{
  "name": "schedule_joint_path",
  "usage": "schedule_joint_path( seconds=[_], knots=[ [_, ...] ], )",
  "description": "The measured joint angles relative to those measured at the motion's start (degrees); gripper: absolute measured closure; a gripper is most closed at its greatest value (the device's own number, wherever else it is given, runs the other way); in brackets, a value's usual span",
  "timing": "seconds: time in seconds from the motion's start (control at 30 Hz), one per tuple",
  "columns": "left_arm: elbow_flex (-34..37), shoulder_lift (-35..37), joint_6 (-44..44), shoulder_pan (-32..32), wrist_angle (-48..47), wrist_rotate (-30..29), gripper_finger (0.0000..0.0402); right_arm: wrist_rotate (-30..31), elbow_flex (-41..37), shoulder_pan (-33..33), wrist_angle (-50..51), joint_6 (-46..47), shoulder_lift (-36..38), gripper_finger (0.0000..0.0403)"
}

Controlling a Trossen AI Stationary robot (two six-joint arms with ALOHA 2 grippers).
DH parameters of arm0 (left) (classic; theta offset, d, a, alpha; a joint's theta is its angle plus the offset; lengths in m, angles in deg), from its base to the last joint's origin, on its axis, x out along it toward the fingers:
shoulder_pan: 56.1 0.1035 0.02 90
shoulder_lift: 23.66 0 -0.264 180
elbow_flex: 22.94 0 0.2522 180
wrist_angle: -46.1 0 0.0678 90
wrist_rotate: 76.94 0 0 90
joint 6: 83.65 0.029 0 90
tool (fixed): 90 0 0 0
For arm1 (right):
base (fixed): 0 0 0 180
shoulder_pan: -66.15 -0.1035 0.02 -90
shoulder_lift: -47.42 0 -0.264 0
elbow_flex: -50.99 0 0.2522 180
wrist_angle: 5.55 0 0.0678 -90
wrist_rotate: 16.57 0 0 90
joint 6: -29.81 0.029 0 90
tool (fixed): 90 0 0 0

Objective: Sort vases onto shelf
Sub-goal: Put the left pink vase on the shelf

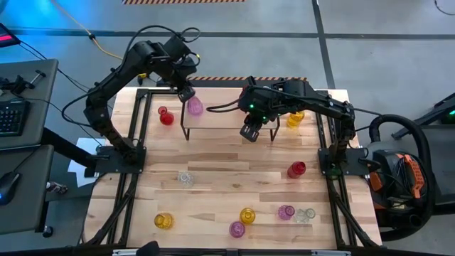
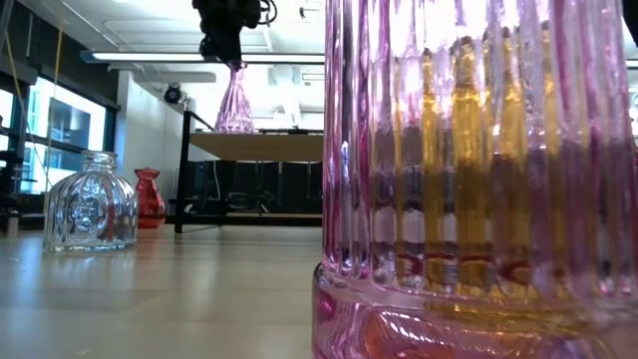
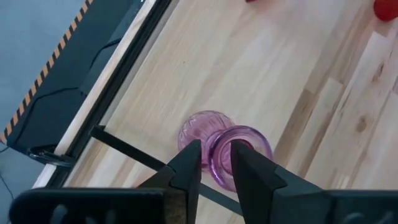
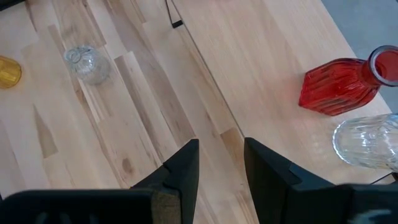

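While our left gripper (image 3: 216, 163) pinches the pink vase (image 3: 239, 154) by its rim, neck upright, the shelf (image 1: 213, 116) lies directly beneath, at its left rear corner. Our right gripper (image 1: 249, 132) hangs parted over the shelf's front edge.

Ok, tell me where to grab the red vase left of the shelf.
Take the red vase by its narrow neck, coming straight down from above: it stands upright, and its body bulges wider below the neck.

keyboard (image 1: 12, 116) and mouse (image 1: 8, 183) beside table.
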Motion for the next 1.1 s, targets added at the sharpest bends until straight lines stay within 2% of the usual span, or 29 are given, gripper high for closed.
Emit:
schedule_joint_path(
  seconds=[0.2,0.47,0.67,1.1],
  knots=[
    [0.02,-1.04,0.27,0.13,0.52,-2.59,0.0316,0.00,0.00,-0.04,0.00,0.00,0.00,0.0295],
    [-0.13,-1.99,0.32,0.31,1.59,-3.27,0.0316,0.00,0.00,-0.04,0.00,-0.12,0.00,0.0295],
    [-1.09,-2.24,0.81,0.83,2.84,-8.08,0.0316,0.00,0.00,-0.04,0.00,-0.59,0.00,0.0295],
    [-1.14,-2.21,0.91,0.76,2.70,-7.63,0.0316,-0.22,0.00,-0.04,0.00,-1.05,0.00,0.0295]
  ],
)
